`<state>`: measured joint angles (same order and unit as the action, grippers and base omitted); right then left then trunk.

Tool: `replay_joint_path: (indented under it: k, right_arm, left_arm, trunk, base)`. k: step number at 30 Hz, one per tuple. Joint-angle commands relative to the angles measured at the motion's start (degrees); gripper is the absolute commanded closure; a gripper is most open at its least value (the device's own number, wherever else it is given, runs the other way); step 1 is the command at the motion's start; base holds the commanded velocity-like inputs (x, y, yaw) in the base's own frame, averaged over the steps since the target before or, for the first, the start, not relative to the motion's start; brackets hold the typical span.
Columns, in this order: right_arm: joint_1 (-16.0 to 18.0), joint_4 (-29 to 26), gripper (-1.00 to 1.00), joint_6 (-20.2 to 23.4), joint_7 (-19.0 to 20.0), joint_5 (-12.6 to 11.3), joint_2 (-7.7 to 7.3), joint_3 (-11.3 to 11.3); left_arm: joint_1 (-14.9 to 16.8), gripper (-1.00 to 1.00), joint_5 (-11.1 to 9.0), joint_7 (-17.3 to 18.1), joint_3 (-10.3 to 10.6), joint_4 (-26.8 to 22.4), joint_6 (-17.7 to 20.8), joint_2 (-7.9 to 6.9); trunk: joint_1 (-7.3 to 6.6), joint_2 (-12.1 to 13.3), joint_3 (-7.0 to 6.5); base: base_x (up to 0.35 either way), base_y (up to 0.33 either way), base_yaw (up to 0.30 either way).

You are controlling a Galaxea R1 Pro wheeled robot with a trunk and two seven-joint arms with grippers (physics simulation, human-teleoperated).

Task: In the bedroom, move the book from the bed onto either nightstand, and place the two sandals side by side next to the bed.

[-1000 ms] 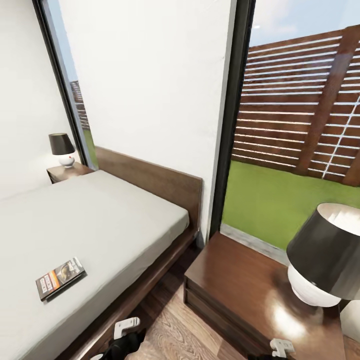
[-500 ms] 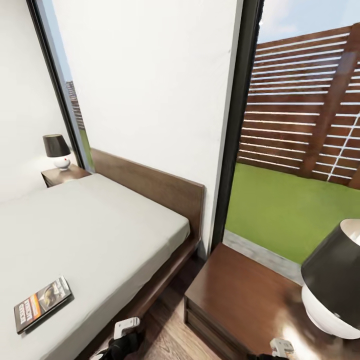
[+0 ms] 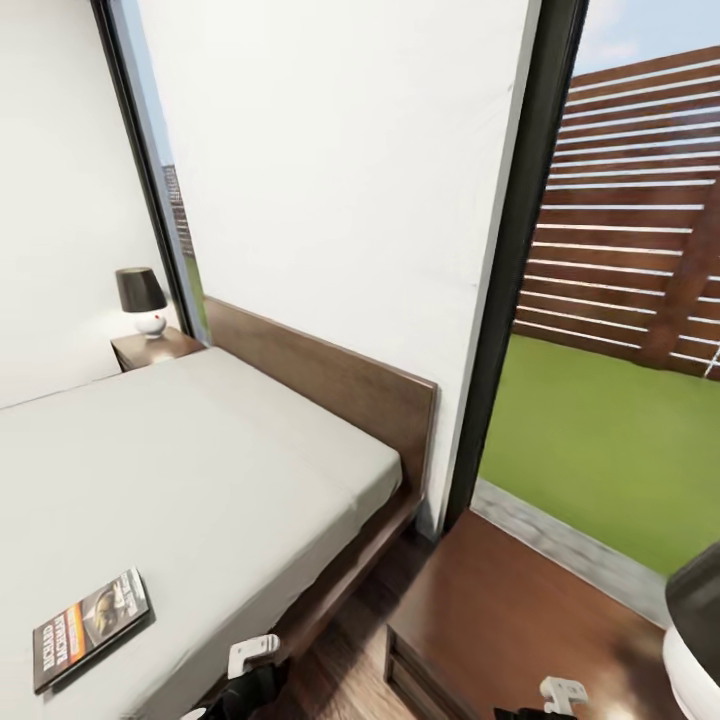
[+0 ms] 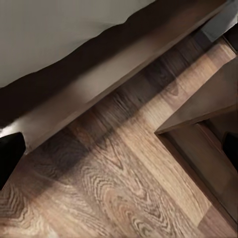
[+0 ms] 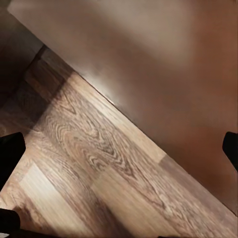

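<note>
Bedroom with white walls and a tall window (image 3: pixel 610 400) at right. Book (image 3: pixel 90 626) lies flat on the bed (image 3: pixel 200 480), near left; a nightstand (image 3: pixel 520 620) stands right. Both grippers' jaws spread apart over plank floor (image 4: pixel 124 188).

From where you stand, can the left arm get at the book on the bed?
Probably yes: the book lies flat near the mattress edge on the left arm's side, nothing on or around it, and the left pincer sits low beside the bed.
</note>
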<state>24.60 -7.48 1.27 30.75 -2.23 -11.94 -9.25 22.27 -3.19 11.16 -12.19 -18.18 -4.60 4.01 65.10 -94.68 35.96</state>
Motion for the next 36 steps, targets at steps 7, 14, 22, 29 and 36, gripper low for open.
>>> replay_joint_path:
  k: [7, 14, 22, 29, 36]
  right_arm:
    - [0.0, 0.0, -1.00, 0.1, 0.3, -0.2, -0.02, -0.2]
    - [0.0, 0.0, -1.00, 0.1, 0.3, -0.2, -0.02, -0.2]
    - [0.0, 0.0, -1.00, 0.1, 0.3, -0.2, -0.02, -0.2]
    - [0.0, 0.0, -1.00, 0.1, 0.3, -0.2, -0.02, -0.2]
    - [0.0, 0.0, -1.00, 0.1, 0.3, -0.2, -0.02, -0.2]
  left_arm:
    - [0.1, -1.00, -0.3, 0.4, -0.3, 0.1, -0.1, 0.03]
    - [0.1, -1.00, -0.3, 0.4, -0.3, 0.1, -0.1, 0.03]
    - [0.1, -1.00, -0.3, 0.4, -0.3, 0.1, -0.1, 0.03]
    - [0.1, -1.00, -0.3, 0.4, -0.3, 0.1, -0.1, 0.03]
    - [0.1, -1.00, -0.3, 0.4, -0.2, 0.1, 0.0, 0.33]
  trunk:
    - [0.00, 0.0, 0.05]
    - [0.00, 0.0, 0.05]
    - [0.00, 0.0, 0.05]
    - [0.00, 0.0, 0.05]
    - [0.00, 0.0, 0.05]
  base:
    - [0.005, 0.000, 0.285]
    - [0.000, 0.000, 0.287]
    - [0.000, 0.000, 0.287]
    - [0.043, -0.033, 0.287]
    - [0.107, -0.095, 0.108]
